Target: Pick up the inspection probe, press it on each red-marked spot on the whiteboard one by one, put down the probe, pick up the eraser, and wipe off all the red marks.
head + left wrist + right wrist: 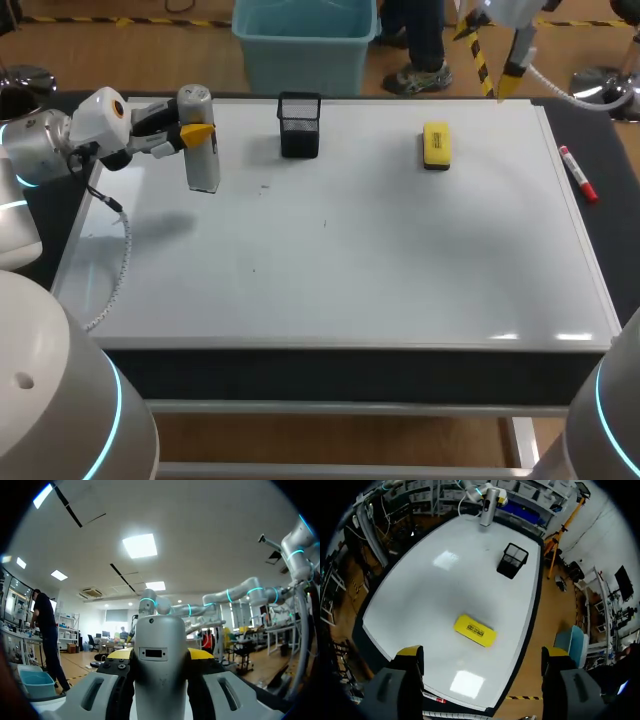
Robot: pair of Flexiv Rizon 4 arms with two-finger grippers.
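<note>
The whiteboard (400,260) covers most of the dark tabletop (612,225). The left arm (60,140) comes in at 9 o'clock. Its fingers (198,131) are clenched on the probe (203,155) from two sides, near its upper half. The probe stands upright over the board's 10 o'clock corner. Whether its lower end touches the surface cannot be told. In the left wrist view the probe (160,670) fills the gap between the yellow tips.

The right arm (515,45) hangs high beyond the board's 1 o'clock edge. The right gripper (482,652) is released, its fingers spread wide with nothing between them.

A black mesh cup (300,125) stands on the board at about 11 o'clock. The yellow eraser (436,145) lies flat at 1 o'clock, well apart from the cup. A red marker (578,174) lies on the tabletop just beside the board's 2 o'clock edge.
</note>
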